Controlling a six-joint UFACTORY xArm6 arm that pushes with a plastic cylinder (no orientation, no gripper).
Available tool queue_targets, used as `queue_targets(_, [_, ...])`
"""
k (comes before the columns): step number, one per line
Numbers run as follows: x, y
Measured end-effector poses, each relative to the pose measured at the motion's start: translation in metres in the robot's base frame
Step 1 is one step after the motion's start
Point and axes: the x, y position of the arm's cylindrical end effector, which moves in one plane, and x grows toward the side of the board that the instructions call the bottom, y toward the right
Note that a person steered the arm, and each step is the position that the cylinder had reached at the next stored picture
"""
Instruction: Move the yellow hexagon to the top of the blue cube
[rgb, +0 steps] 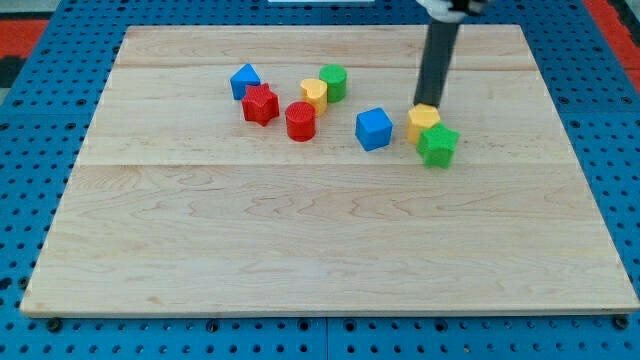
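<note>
Board: wooden, pale; all blocks sit in its upper half, toward the view's top.
Open room: the lower half is bare wood; wide strips also lie free along the view's left and right edges.
Rod: dark, comes down from the view's top edge; no jaws, so no open or closed state applies.
Tip: at the upper edge of the yellow hexagon, touching or just above it; cannot tell which.
Yellow hexagon: just right of the blue cube, a small gap between; green star touches its lower right.
Left cluster: blue block, red star, red cylinder, yellow block, green cylinder.
Count: blue 2, red 2, yellow 2, green 2; total 8.
</note>
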Motion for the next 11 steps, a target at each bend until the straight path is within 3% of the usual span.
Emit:
queue_targets(1, [-0.009, 0.004])
queue_targets(2, [-0.002, 0.060])
queue_targets(3, [0.077, 0.084])
queue_targets(4, [0.115, 0.078])
queue_targets(5, [0.073, 0.013])
queue_targets(6, [0.015, 0.002])
queue_targets(7, [-0.009, -0.023])
queue_targets(9, [-0.016, -0.039])
queue_targets(11, [-0.062, -0.069])
